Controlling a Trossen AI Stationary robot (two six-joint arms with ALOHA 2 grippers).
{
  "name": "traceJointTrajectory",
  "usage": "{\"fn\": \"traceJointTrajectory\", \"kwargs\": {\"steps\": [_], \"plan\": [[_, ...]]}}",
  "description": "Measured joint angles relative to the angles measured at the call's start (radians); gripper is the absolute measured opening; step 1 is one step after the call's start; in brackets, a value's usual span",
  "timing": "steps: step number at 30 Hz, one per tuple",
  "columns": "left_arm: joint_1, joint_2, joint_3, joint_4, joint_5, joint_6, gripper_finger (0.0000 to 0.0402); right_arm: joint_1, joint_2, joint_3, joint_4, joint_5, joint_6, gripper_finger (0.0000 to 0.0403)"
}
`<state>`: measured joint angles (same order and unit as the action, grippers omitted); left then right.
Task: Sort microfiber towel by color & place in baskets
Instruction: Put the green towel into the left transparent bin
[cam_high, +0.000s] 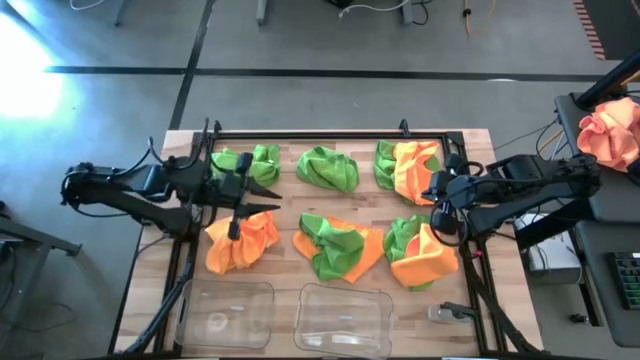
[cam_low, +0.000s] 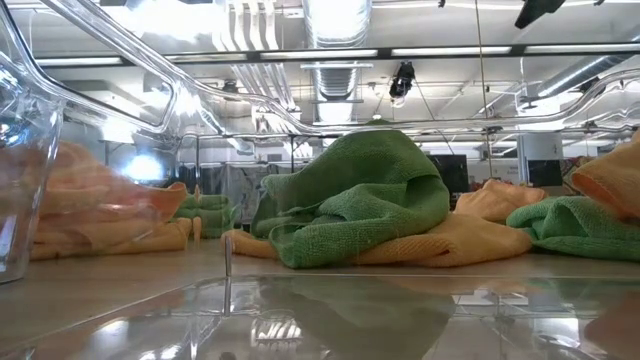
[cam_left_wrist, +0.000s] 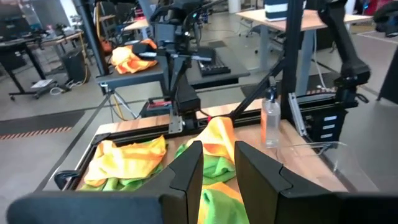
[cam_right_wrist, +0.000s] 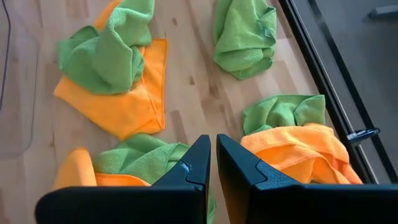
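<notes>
two clear baskets at the near edge of the tabletop (cam_high: 130, 300), side by side: left basket (cam_high: 226, 313), right basket (cam_high: 344, 318), no towels visible inside. just behind, a row of three towel heaps: orange heap (cam_high: 240, 242), green-on-orange heap (cam_high: 337, 248), green-and-orange heap (cam_high: 420, 252). farther back, a second row: green towel (cam_high: 247, 163), green towel in the middle (cam_high: 328, 168), orange-over-green pile (cam_high: 408, 165). between the rows, left gripper (cam_high: 262, 197) above the left heaps, fingers (cam_left_wrist: 189, 171) narrow, a small gap, nothing held. right gripper (cam_high: 432, 197) between the two right heaps, fingers (cam_right_wrist: 199, 163) nearly together, nothing held. off the tabletop, far right, peach cloth bundle (cam_high: 612, 132).
</notes>
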<state>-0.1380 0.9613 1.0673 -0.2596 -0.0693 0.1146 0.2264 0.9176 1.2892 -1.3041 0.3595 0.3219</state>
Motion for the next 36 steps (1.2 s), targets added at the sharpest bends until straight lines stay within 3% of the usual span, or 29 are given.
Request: {"fn": "traceJointTrajectory", "kwargs": {"steps": [3,11,17,25,32,36], "plan": [[0.014,0.029,0.019,0.000,0.017,0.000,0.0077,0.000,0.000,0.000,0.000,0.000,-0.020,0.0022],[0.063,0.098,0.039,-0.007,0.187,0.000,0.0077,0.000,0.000,0.000,0.000,-0.001,-0.044,0.0022],[0.127,0.119,0.036,-0.126,0.290,0.011,0.0077,0.000,0.000,0.000,0.000,-0.001,-0.044,0.0022],[0.288,0.119,0.036,-0.176,0.506,0.133,0.0077,0.000,0.000,0.000,0.001,-0.001,0.053,0.0022],[0.439,0.143,0.029,-0.175,0.718,0.150,0.0077,0.000,0.002,0.000,0.003,0.001,0.088,0.0022],[0.479,0.185,0.020,-0.176,0.763,0.165,0.0077,0.000,0.002,0.000,0.004,0.006,0.098,0.0022]]}}
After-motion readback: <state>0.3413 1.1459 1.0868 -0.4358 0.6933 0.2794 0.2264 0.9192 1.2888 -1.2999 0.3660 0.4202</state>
